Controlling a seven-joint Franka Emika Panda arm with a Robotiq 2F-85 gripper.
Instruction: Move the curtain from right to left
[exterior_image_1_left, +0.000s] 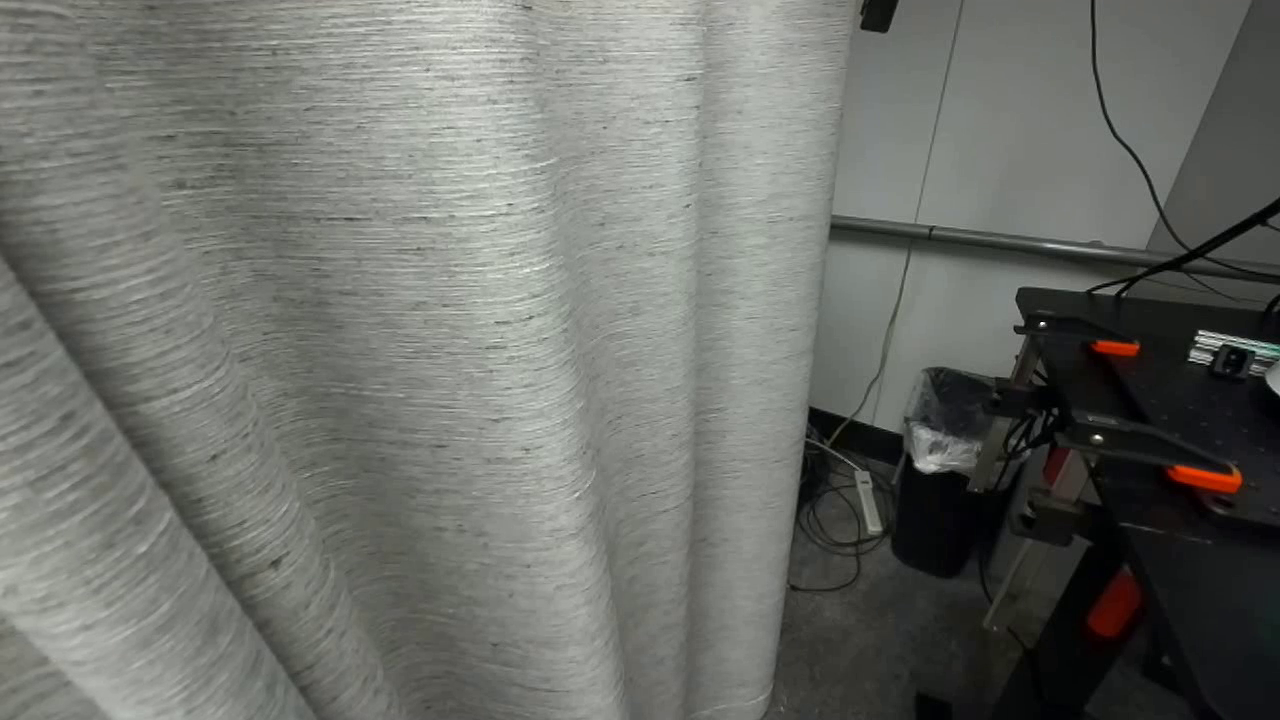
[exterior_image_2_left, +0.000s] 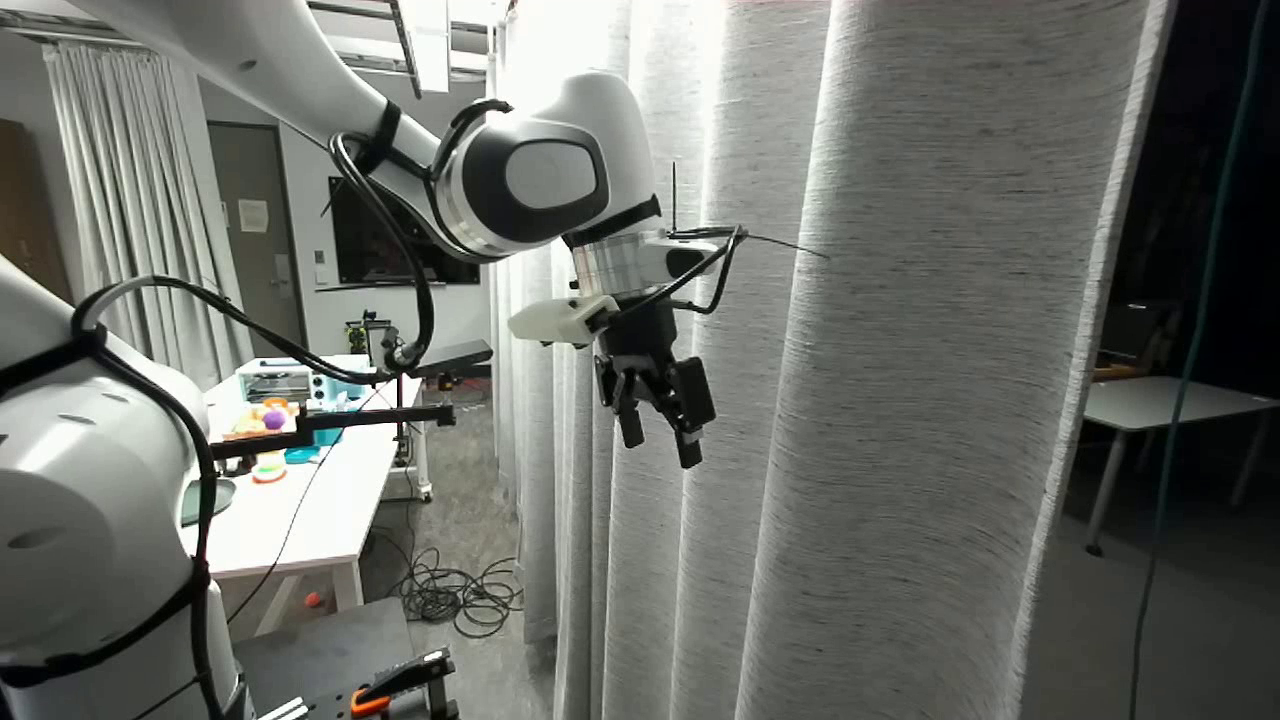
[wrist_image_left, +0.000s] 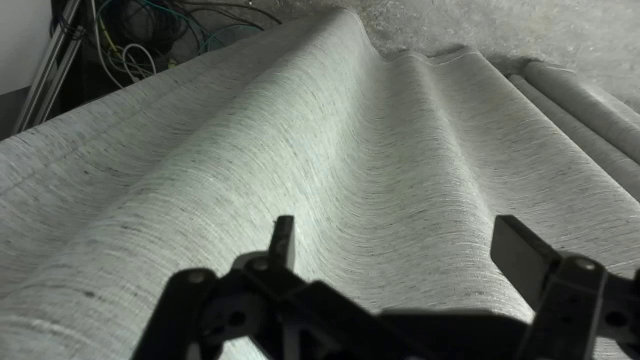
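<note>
The curtain (exterior_image_1_left: 450, 300) is a very large light grey woven drape with deep vertical folds. It fills much of both exterior views, with a free vertical edge at the right in an exterior view (exterior_image_2_left: 920, 330). In the wrist view the curtain (wrist_image_left: 400, 150) runs down to the floor. My gripper (exterior_image_2_left: 661, 450) points downward close beside the curtain. In the wrist view its fingers (wrist_image_left: 392, 222) are wide apart, with curtain folds behind the gap and no fabric visibly pinched. I cannot tell whether a finger touches the fabric.
A black table (exterior_image_1_left: 1180, 540) with orange-tipped clamps and a black trash bin (exterior_image_1_left: 940, 510) stand beside the curtain. A white table (exterior_image_2_left: 330, 500) with toys stands behind the arm. Cables (exterior_image_2_left: 460, 595) lie on the floor. A white-topped table (exterior_image_2_left: 1170, 402) stands beyond the curtain's edge.
</note>
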